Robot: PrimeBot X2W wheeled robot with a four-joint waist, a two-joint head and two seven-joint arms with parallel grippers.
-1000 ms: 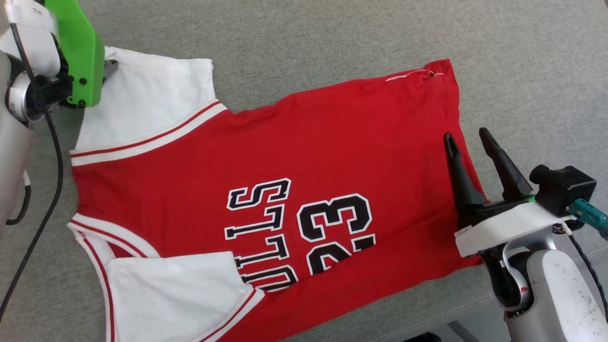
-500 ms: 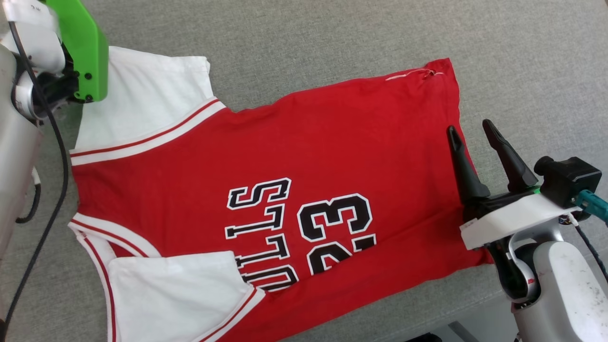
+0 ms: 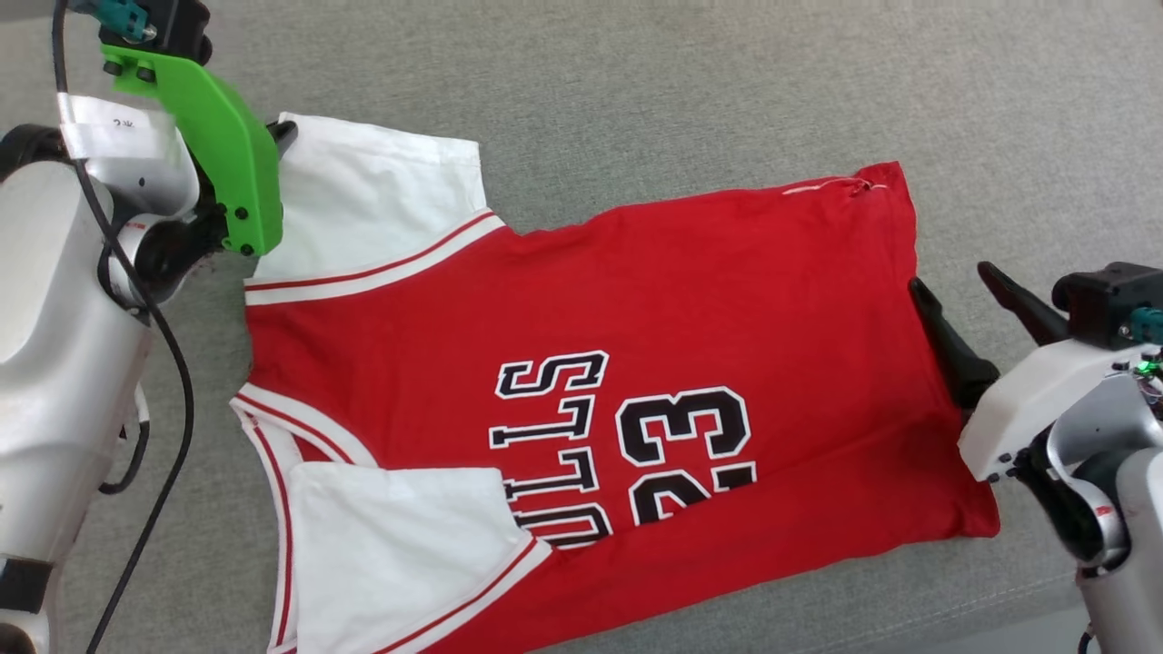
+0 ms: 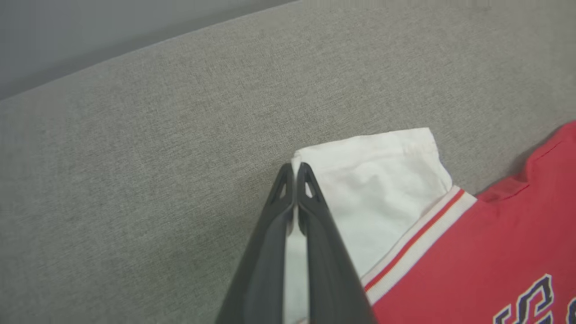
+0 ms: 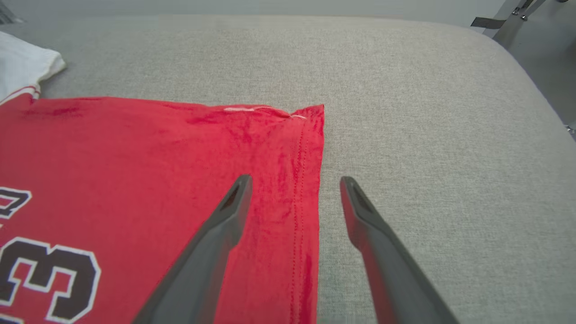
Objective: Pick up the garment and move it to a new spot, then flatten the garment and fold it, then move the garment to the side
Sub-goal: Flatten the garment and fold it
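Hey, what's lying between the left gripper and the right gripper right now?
In the head view, the garment spans that stretch on the grey cushion. The left gripper pinches its white sleeve, and the open right gripper straddles its red hem.

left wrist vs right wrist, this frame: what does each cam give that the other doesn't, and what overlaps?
Left wrist: left gripper shut on the corner of the white sleeve.
Right wrist: right gripper open, straddling the bottom hem, one finger over red cloth, the other over bare cushion; the printed 3 at lower left.
Both: the red garment, that sleeve, the grey cushion.
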